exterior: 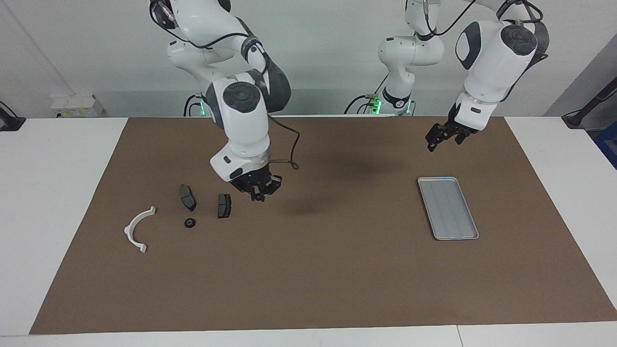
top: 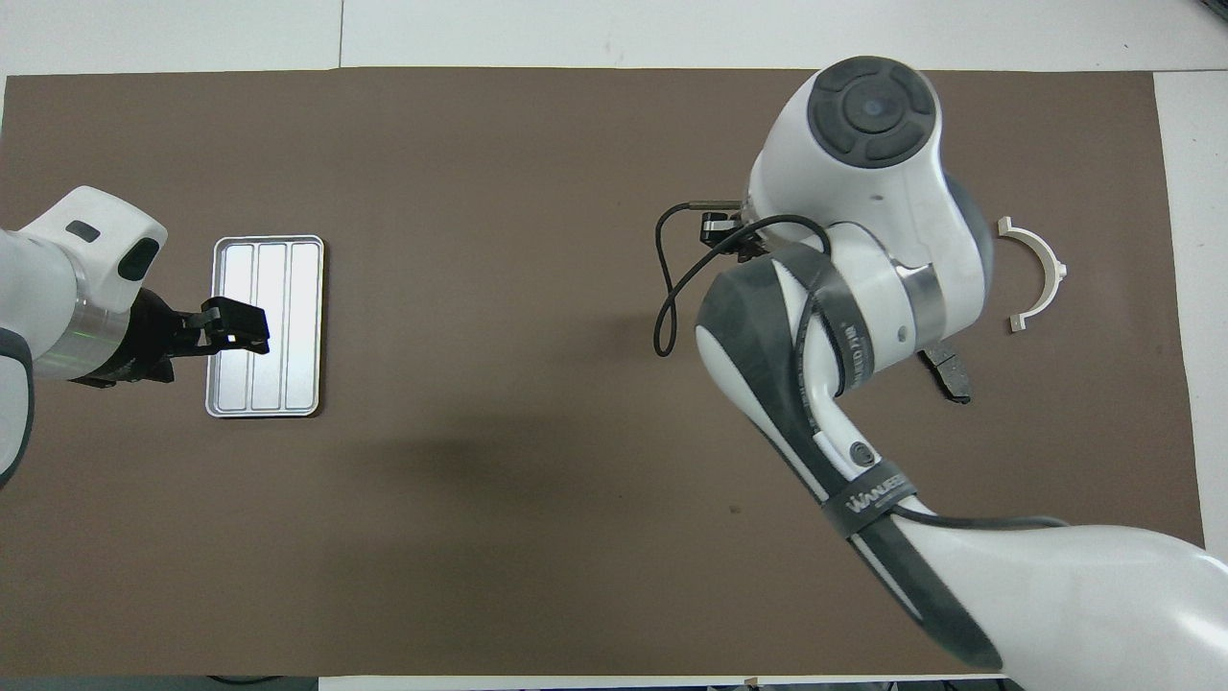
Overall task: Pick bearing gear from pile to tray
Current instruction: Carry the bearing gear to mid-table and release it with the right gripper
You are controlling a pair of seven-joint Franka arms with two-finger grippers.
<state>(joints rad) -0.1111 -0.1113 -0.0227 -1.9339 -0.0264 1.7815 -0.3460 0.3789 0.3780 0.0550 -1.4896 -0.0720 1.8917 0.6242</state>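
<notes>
The pile lies toward the right arm's end of the mat: a white curved arc (exterior: 137,229), two dark grey brake-pad plates (exterior: 187,197) (exterior: 224,206) and one small black ring (exterior: 190,222). My right gripper (exterior: 259,193) hangs raised over the mat beside the pile, shut on a small black ring. In the overhead view its arm hides most of the pile; the arc (top: 1041,274) and one plate (top: 945,374) show. The silver tray (exterior: 448,207) (top: 288,288) lies empty toward the left arm's end. My left gripper (exterior: 441,140) (top: 235,326) waits open, raised by the tray.
A brown mat (exterior: 337,270) covers most of the white table (exterior: 48,193). A black cable (exterior: 291,154) loops off the right wrist. Only the pile and the tray lie on the mat.
</notes>
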